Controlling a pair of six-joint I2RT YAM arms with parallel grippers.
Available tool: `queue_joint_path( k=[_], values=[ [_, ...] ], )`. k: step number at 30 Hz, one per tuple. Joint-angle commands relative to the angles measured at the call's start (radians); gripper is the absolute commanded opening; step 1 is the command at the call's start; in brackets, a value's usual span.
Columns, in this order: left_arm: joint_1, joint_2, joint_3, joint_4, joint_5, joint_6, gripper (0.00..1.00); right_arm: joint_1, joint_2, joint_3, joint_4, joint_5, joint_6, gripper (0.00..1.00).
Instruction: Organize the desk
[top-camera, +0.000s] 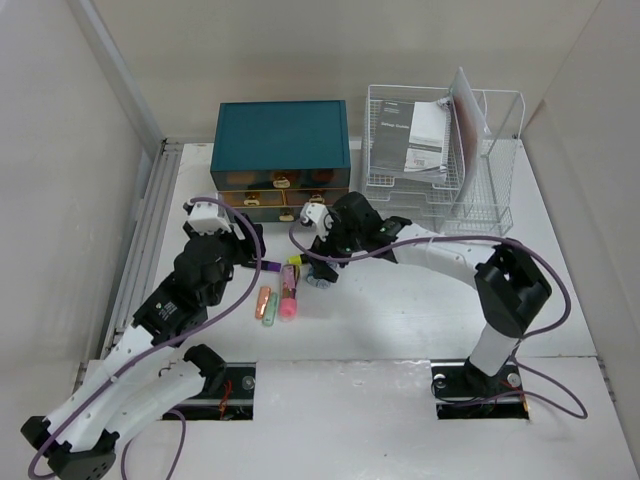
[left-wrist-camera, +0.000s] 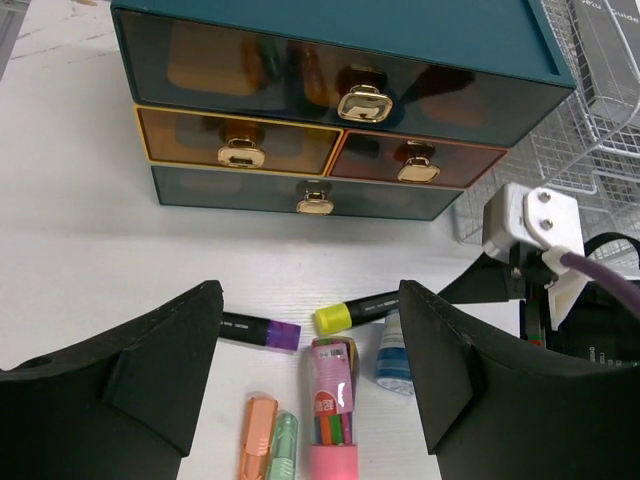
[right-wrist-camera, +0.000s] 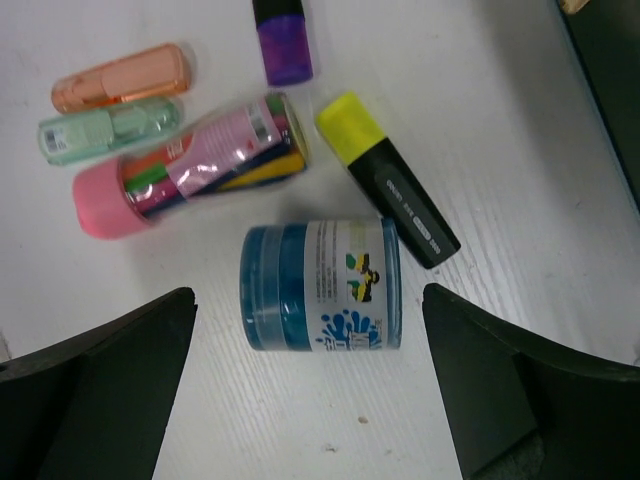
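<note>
The right hand (right-wrist-camera: 308, 292) is spread wide, pointing down over a squat blue plastic jar (right-wrist-camera: 320, 320) lying sideways; the left hand (left-wrist-camera: 310, 290) — less wide — hovers (arm stretched forward) above a pink-capped tube of markers (left-wrist-camera: 333, 400). Beneath everything lies the large flat white matte counter (top-camera: 400, 320).

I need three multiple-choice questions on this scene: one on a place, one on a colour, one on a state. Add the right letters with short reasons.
1. The wire rack stands where from the teal drawer box? A) left B) right C) in front
2. The highlighter beside the blue jar has which cap colour? A) yellow B) red C) white
3. The drawers are: A) all out B) one out C) all shut

Answers: B, the top view shows it on the right; A, the cap is yellow; C, every front sits flush.
</note>
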Motion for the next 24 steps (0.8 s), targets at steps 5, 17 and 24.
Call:
queue_joint_path(
  k=[5, 17, 24],
  values=[
    [0.008, -0.001, -0.005, 0.039, 0.018, 0.016, 0.68, 0.021, 0.044, 0.085, -0.007, 0.029, 0.107, 1.0],
    [0.096, 0.017, -0.005, 0.067, 0.116, 0.026, 0.68, 0.03, 0.055, 0.042, -0.019, 0.091, 0.031, 1.0],
    [0.096, 0.017, -0.005, 0.067, 0.126, 0.026, 0.68, 0.03, 0.096, 0.042, -0.037, 0.111, 0.008, 1.0]
  ],
)
